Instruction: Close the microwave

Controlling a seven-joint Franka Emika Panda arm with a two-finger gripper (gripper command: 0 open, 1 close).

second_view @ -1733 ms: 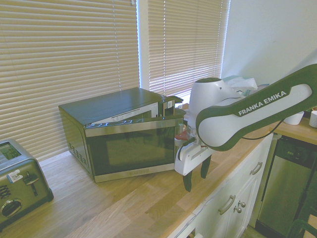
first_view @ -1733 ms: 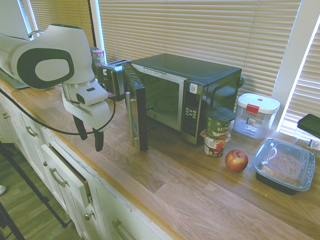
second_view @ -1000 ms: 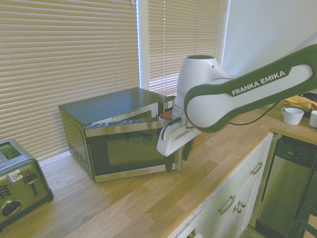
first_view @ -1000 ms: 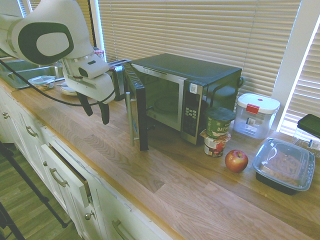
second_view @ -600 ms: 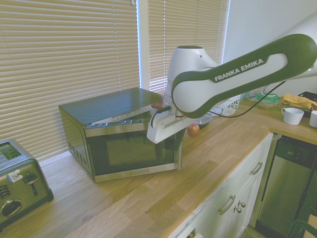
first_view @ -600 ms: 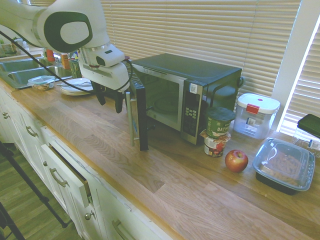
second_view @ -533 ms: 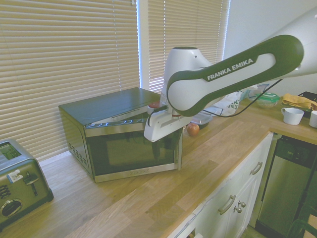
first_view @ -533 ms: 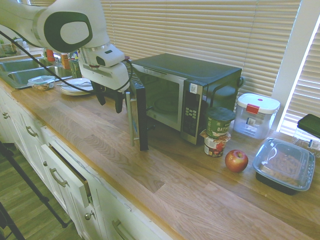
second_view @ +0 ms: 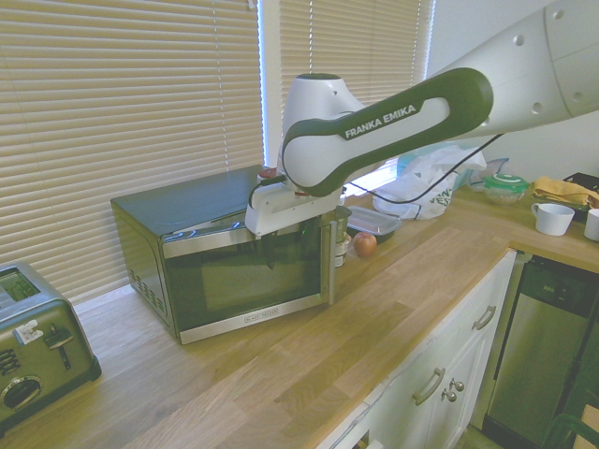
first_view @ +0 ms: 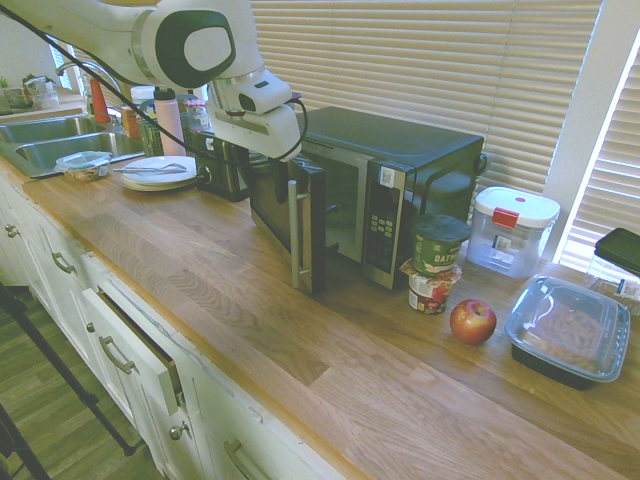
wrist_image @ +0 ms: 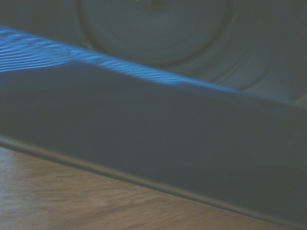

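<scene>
First exterior view: one microwave (first_view: 400, 150), door ajar, gripper (second_view: 269, 245) at its door

One microwave on the wooden counter (first_view: 230, 300), backed up near the window blinds (first_view: 420, 50). Its single door (second_view: 248, 281) stands partly open; one vertical bar handle (first_view: 300, 235) on it, one keypad (first_view: 382, 225) on the body.

One gripper, over the front of the microwave at the door's upper part. Wide or narrow: cannot tell. Contact with the door: cannot tell either. Wrist view blurred; one round turntable (wrist_image: 153, 28) shows inside the microwave, past the door edge.

Hinge side of the microwave: one steel toaster (second_view: 42, 346), well apart from the plate stack's far neighbour, one double sink (first_view: 70, 145) with two basins. One stack of plates (first_view: 158, 175), number uncertain, beyond the toaster. One pink bottle (first_view: 168, 120) behind.

Keypad side of the microwave: two tubs, a green one (first_view: 438, 245) upright on a smaller one (first_view: 430, 290), just beside it. Near them, one apple (first_view: 472, 322). Farther from the microwave, one clear canister (first_view: 510, 235) with a white lid and one lidded food container (first_view: 568, 330). Well apart on that side, two white mugs (second_view: 553, 219).
</scene>
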